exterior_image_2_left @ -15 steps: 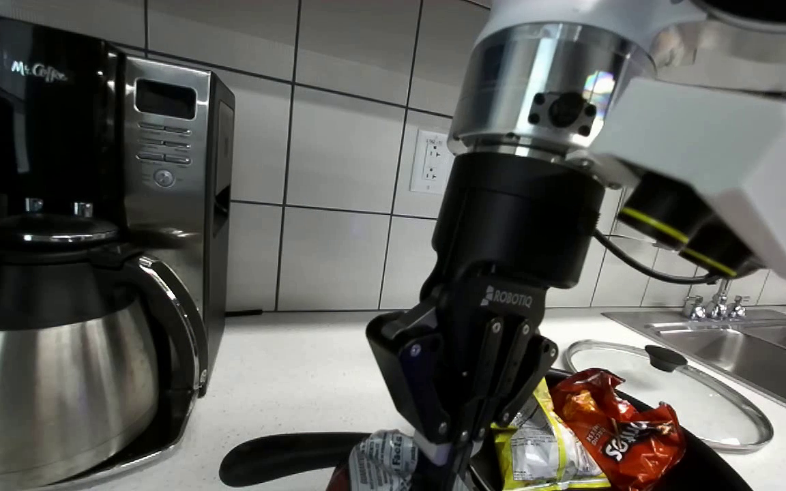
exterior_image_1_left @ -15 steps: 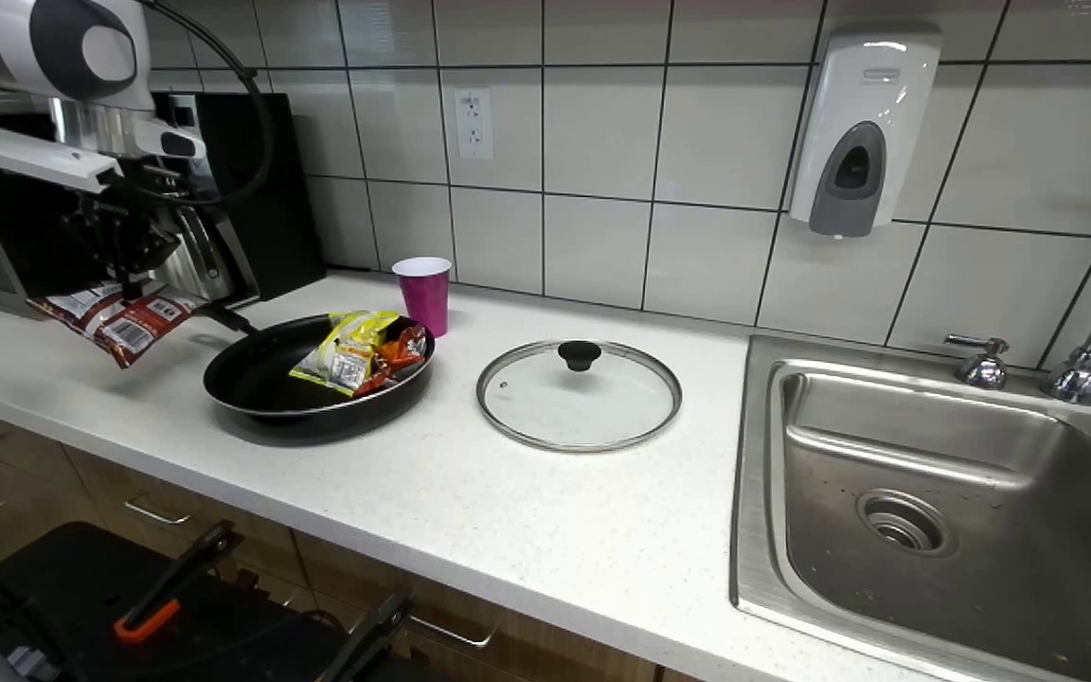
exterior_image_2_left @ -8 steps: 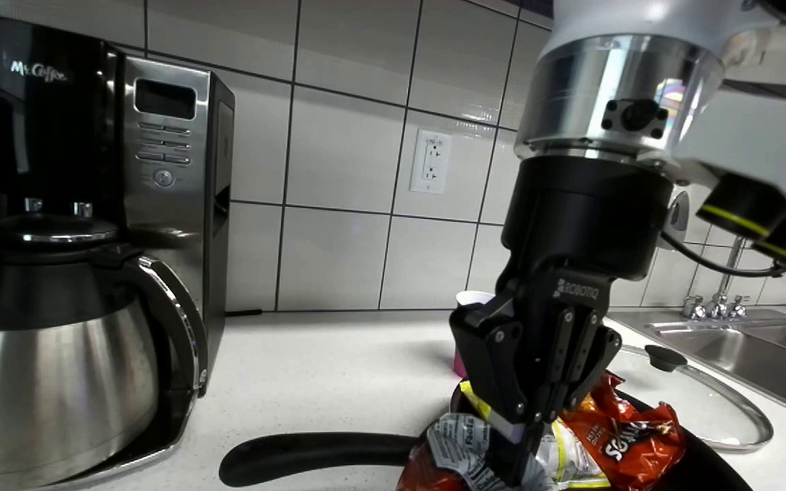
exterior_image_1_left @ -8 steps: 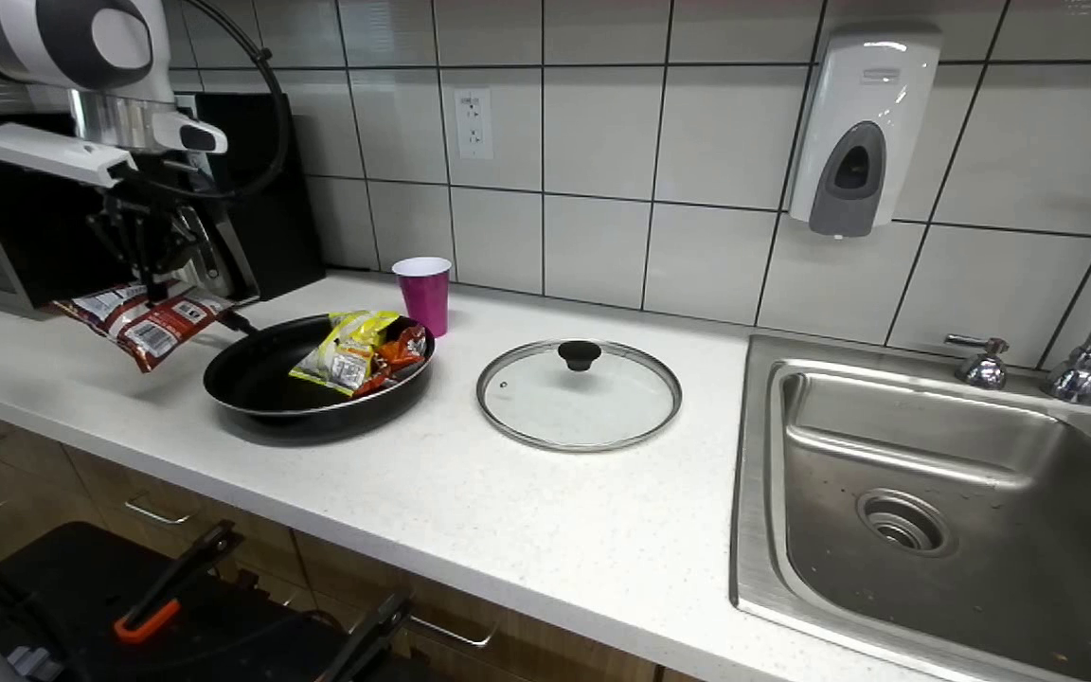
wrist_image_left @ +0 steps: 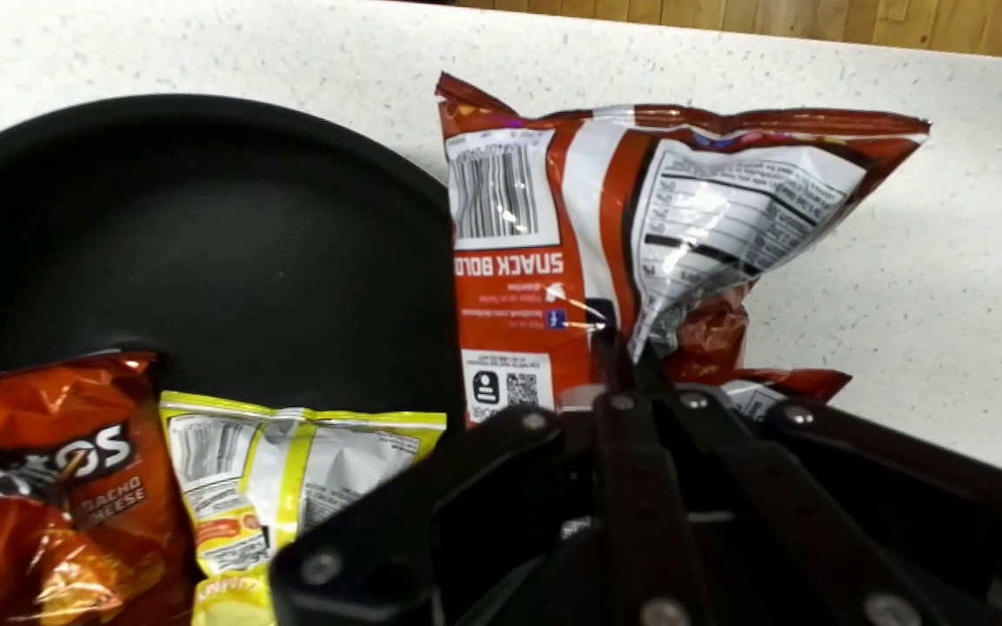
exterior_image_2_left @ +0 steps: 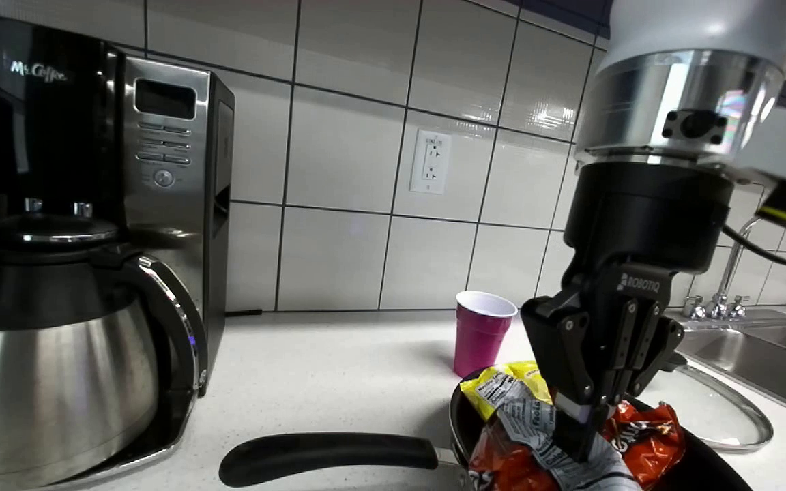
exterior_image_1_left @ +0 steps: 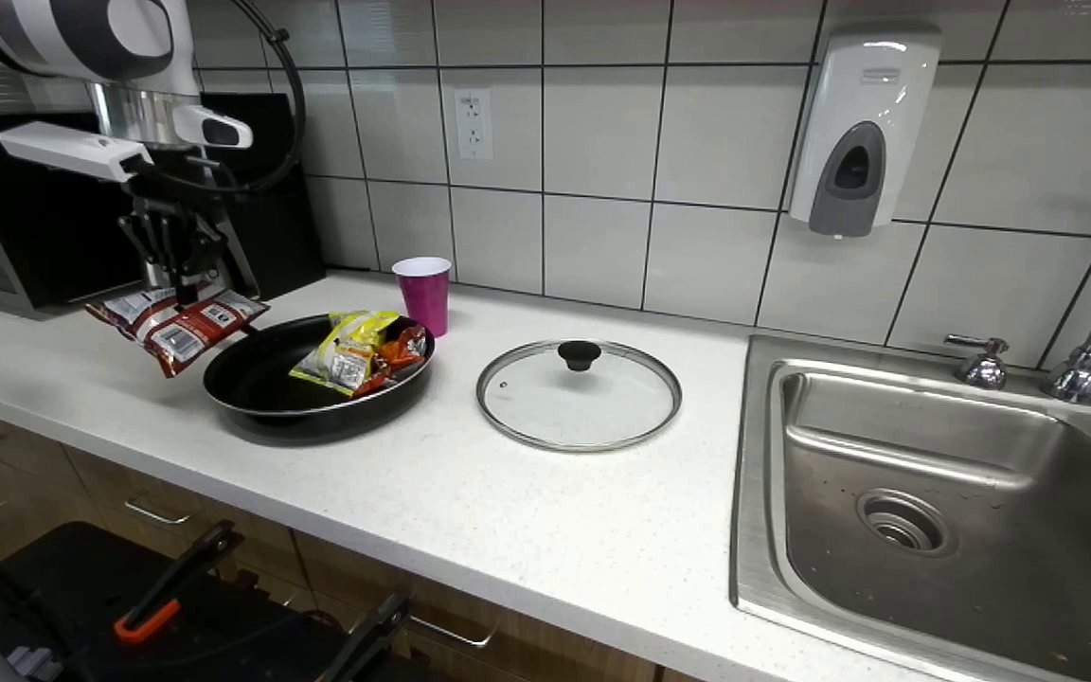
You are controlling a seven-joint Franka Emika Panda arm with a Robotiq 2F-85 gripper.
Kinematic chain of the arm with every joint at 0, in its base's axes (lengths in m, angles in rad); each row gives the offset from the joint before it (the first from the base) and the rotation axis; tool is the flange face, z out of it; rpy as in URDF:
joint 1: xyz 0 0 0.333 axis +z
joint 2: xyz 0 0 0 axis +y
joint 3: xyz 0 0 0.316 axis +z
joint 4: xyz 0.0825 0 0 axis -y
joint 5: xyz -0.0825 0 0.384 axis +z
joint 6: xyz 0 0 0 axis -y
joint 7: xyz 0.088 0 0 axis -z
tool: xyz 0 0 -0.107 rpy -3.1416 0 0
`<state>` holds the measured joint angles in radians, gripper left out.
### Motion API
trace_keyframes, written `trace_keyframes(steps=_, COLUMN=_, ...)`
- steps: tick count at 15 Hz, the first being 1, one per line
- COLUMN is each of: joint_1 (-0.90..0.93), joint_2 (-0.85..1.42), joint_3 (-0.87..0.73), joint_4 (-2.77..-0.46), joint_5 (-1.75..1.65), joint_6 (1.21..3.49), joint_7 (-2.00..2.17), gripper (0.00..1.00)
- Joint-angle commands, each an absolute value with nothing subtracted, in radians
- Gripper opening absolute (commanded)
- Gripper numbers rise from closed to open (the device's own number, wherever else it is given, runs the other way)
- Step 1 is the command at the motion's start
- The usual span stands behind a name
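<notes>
Snack bag point(wrist_image_left: 618, 217), glossy red (barcode showing)

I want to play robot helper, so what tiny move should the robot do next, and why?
Maybe move the red snack bag a little sideways over the pan, keeping it raised. The end effector pinches it in the air beside the pan's bare part, while a yellow bag and another red bag already lie inside.
</notes>
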<state>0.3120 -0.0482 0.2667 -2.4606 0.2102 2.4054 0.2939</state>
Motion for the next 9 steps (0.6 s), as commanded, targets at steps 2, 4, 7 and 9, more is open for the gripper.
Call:
trace_keyframes(steps=2, joint_1=0.272, joint_2=-0.106, joint_3=0.260, joint_4=-2.514, joint_5=0.131, joint_6=2.388, joint_7=0.402, gripper=0.00)
trace_keyframes(steps=4, joint_1=0.255, joint_2=-0.107, joint_3=0.253, joint_4=-2.516, joint_5=0.083, joint_6=2.380, joint_7=0.442, gripper=0.00)
trace_keyframes(steps=7, joint_1=0.234, joint_2=-0.096, joint_3=0.244, joint_4=-2.503, joint_5=0.010, joint_6=2.370, joint_7=0.492, gripper=0.00)
trace_keyframes(steps=9, joint_1=0.225, joint_2=-0.086, joint_3=0.239, joint_4=-2.498, joint_5=-0.016, joint_6=2.369, joint_7=0.512, gripper=0.00)
